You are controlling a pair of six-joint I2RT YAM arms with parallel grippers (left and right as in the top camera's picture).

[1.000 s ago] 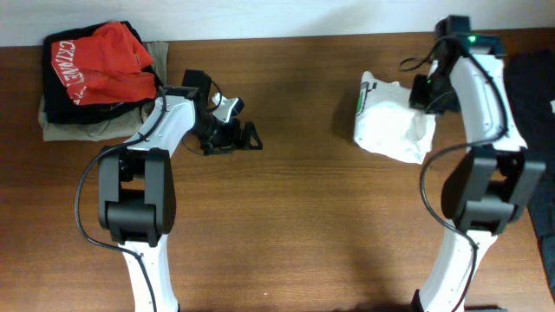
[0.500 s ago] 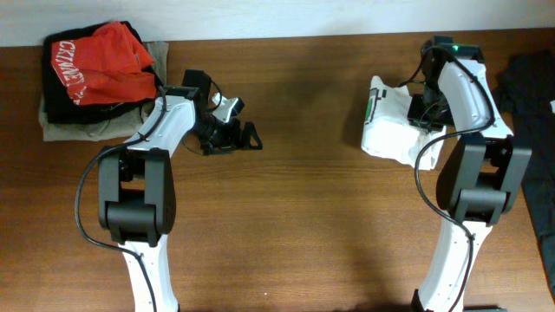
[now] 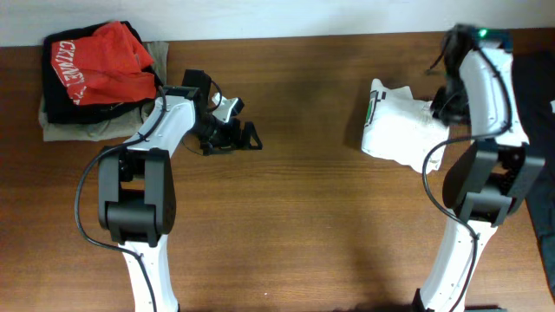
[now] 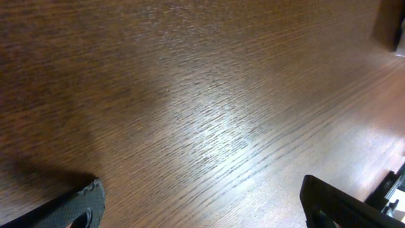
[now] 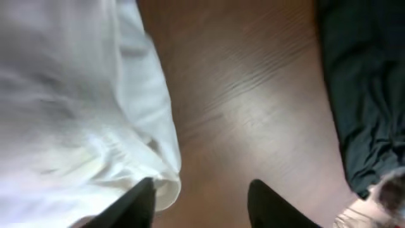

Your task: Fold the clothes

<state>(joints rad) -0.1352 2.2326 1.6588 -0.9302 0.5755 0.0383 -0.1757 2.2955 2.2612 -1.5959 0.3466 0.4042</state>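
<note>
Since left fingers (image 4: 69, 209) and right fingers (image 5: 136, 202) both gape empty, the right should pinch the white garment (image 3: 399, 130) squarely at its hem.

dark garment (image 3: 542, 87): cut off at overhead's right edge
white cloth (image 5: 76, 95): blurred in right wrist view
left hand (image 4: 205, 208): only fingertips in frame

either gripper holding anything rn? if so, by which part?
Nothing is held. The left gripper is open over the bare table. The right gripper is open beside the white garment, with only wood between its fingers.
</note>
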